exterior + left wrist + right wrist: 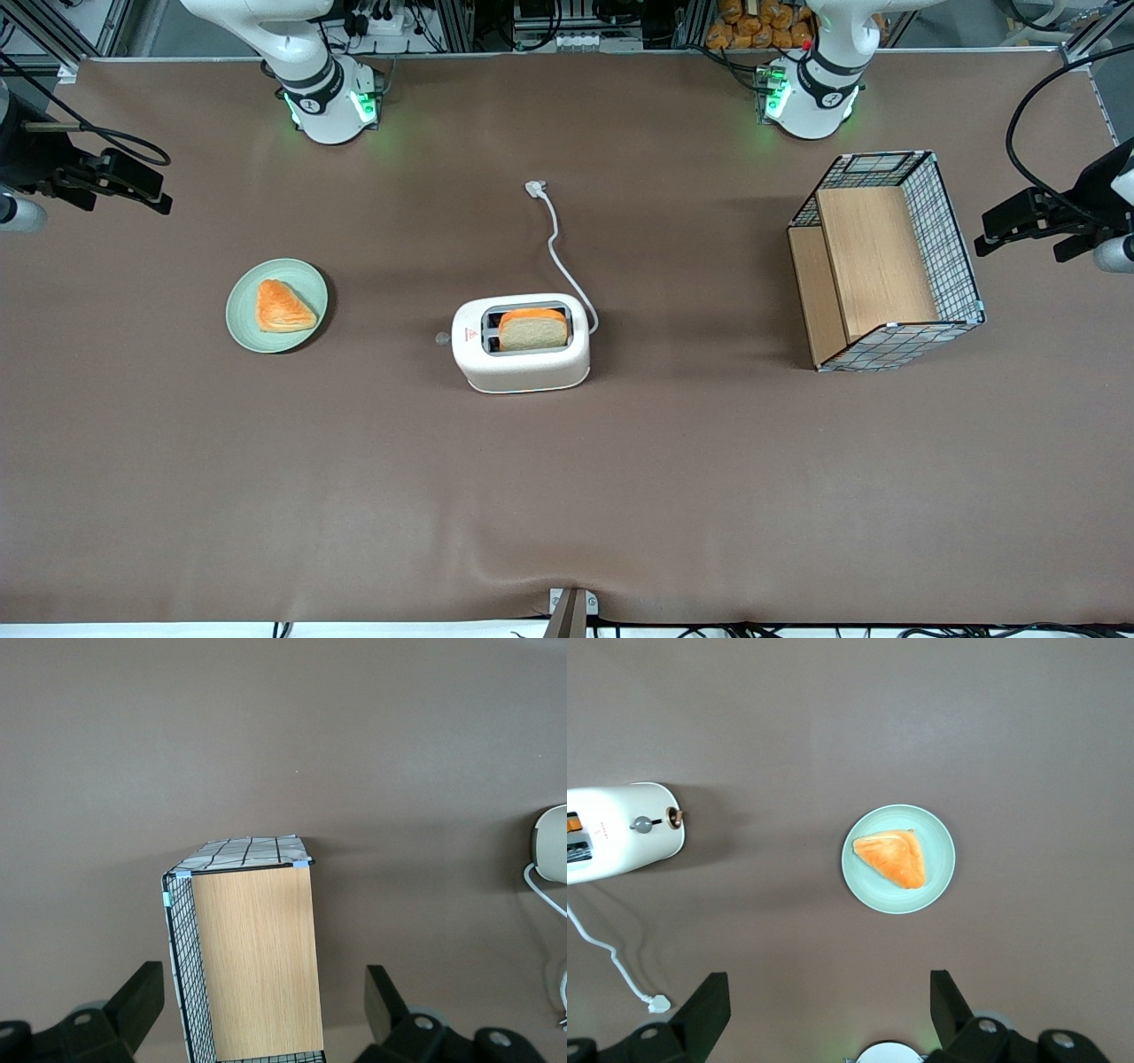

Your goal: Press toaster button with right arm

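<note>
The white toaster [521, 354] [620, 828] stands mid-table with a slice of bread [532, 330] in one slot. Its white cord [558, 239] trails away from the front camera. The toaster button [441, 338] [642, 824], a tiny pale grey knob, sticks out of the narrow end that faces the working arm's end of the table. My right gripper [146, 186] [828, 979] hangs open and holds nothing. It is high over the working arm's end of the table, well apart from the toaster and farther from the front camera than the plate.
A pale green plate [251, 321] [939, 877] carrying an orange pastry [283, 306] [893, 857] lies between the gripper and the toaster. A wire-mesh basket [952, 239] [186, 957] with wooden panels stands toward the parked arm's end.
</note>
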You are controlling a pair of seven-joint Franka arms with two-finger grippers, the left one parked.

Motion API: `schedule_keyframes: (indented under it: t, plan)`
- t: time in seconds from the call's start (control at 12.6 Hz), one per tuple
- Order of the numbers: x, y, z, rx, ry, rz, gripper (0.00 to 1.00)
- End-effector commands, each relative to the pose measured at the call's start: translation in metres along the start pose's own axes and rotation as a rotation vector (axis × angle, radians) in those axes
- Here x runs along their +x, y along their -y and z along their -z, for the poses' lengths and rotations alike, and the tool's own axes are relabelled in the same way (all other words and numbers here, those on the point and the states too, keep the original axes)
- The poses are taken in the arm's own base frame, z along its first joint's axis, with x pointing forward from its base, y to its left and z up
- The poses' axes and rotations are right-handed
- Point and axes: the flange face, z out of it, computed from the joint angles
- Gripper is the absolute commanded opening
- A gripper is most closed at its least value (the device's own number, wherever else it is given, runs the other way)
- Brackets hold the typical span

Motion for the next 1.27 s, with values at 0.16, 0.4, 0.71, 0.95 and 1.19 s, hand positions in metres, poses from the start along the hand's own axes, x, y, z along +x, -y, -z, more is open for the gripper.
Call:
schedule_keyframes:
  t: [0.16, 0.4, 0.71, 0.95, 1.19]
  plan:
    - [0.000, -0.005, 0.006, -0.034, -0.050, 0.004, 1.00]
    - [0.006, -0.008, 0.011, -0.026, -0.057, -0.007, 1.00]
    - [0.007, -0.001, 0.024, -0.054, -0.084, -0.001, 1.00]
    - [0.007, -0.005, 0.025, -0.047, -0.084, -0.012, 1.00]
    - [0.007, -0.002, 0.025, -0.041, -0.082, -0.007, 1.00]
